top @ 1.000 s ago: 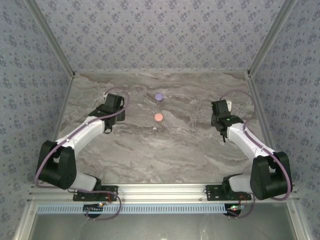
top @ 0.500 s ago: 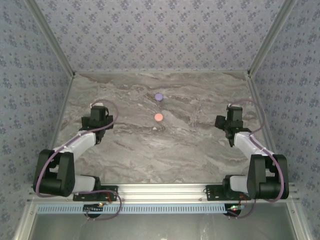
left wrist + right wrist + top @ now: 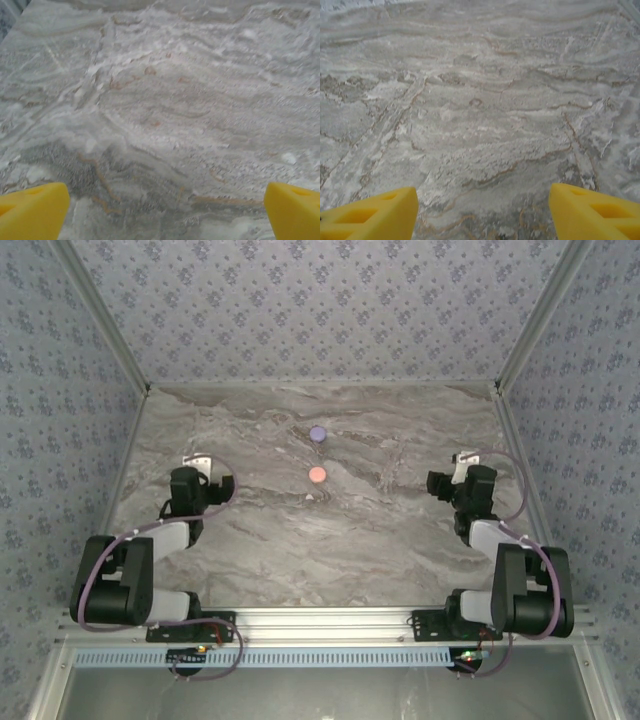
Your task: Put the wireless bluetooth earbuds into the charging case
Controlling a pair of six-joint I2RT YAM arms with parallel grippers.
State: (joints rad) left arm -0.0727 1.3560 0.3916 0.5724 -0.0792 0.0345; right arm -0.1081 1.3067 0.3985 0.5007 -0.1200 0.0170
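Top view: lavender case (image 3: 318, 434) seen far-centre on marble table (image 3: 400, 540), salmon-pink case (image 3: 317, 475) just nearer; earbuds too small to be located. Wrist views: left gripper (image 3: 165, 200) and right gripper (image 3: 482, 205) seen spread wide over marble.

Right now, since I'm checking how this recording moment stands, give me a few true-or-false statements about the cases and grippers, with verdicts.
1. The lavender case lies farther from the robot than the salmon-pink case. True.
2. The two cases touch. False: bare marble table separates them.
3. The left gripper holds the salmon-pink case. False: it is open over bare marble.
4. The right gripper is open, with nothing between its fingers. True.
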